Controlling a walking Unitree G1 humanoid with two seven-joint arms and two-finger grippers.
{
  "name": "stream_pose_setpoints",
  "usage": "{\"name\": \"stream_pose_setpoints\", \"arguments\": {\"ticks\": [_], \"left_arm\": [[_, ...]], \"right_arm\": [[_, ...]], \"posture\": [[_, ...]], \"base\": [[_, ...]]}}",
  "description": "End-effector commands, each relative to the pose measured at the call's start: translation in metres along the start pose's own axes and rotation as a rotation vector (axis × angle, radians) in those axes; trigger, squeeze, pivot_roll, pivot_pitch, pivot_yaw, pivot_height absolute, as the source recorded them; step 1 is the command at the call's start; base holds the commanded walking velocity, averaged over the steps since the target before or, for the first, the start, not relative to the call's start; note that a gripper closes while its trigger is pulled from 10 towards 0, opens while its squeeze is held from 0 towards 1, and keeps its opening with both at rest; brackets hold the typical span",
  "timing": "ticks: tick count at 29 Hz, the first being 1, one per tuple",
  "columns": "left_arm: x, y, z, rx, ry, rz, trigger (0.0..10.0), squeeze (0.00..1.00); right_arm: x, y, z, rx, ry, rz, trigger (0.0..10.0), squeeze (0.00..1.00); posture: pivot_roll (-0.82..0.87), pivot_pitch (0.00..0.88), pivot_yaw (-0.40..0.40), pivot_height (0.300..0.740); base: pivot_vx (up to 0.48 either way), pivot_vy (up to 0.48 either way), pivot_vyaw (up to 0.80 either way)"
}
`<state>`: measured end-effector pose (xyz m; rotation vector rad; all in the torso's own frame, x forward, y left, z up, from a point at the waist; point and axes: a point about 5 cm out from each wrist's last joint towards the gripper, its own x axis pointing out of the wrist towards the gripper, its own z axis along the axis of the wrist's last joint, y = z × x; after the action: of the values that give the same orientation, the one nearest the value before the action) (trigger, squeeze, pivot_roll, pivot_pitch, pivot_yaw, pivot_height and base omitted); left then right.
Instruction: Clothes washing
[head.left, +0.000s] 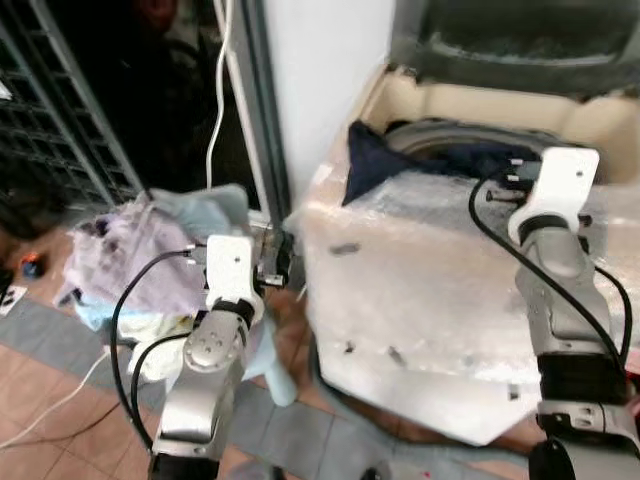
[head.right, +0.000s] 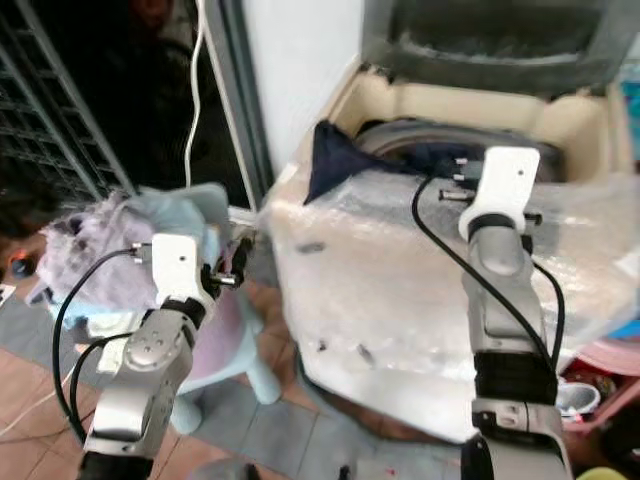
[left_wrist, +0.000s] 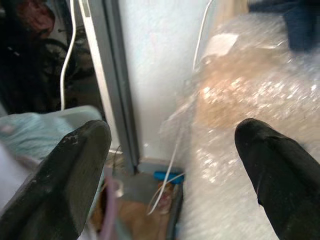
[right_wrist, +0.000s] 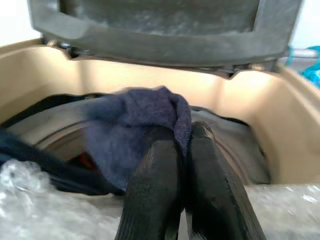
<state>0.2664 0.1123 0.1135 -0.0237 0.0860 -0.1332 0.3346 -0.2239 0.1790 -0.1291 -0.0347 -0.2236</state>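
My right gripper (right_wrist: 182, 150) reaches over the open top of the washing machine (head.left: 420, 300), whose body is wrapped in bubble wrap (head.left: 430, 270). Its jaws are pressed together on a fold of dark blue cloth (right_wrist: 145, 117), which bunches up over my fingertips just above the drum opening (right_wrist: 235, 150). The raised grey lid (right_wrist: 165, 25) stands behind it, along the machine's far edge, and the beige rim (right_wrist: 280, 125) curves around the tub. More dark blue fabric (head.left: 375, 160) hangs over the left edge of the opening, draped down onto the bubble wrap.

My left gripper (left_wrist: 170, 165) hangs low beside the machine's left side, its jaws wide apart and holding nothing. Between them I see the white wall (left_wrist: 155, 65), a grey door frame (left_wrist: 112, 80) and a thin white cable (left_wrist: 172, 160) running down to the floor. To my left a heap of laundry (head.left: 140, 255) in lilac and pale blue sits on a pale blue plastic seat, near a dark metal grille (head.left: 60, 120).
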Motion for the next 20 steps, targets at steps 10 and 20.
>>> {"name": "stream_pose_setpoints", "arguments": {"ticks": [10, 20], "left_arm": [[0.010, 0.006, 0.007, -0.027, -0.026, 0.047, 10.0, 0.00], [0.029, 0.002, 0.017, -0.032, -0.070, 0.042, 10.0, 0.00]], "right_arm": [[0.000, 0.018, 0.018, 0.039, -0.084, 0.123, 10.0, 1.00], [0.004, 0.003, 0.019, 0.045, -0.106, 0.058, 10.0, 1.00]], "posture": [[-0.08, 0.000, 0.072, 0.740], [-0.09, 0.000, 0.054, 0.740]], "base": [[0.000, 0.000, 0.00], [0.000, 0.000, 0.00]]}}
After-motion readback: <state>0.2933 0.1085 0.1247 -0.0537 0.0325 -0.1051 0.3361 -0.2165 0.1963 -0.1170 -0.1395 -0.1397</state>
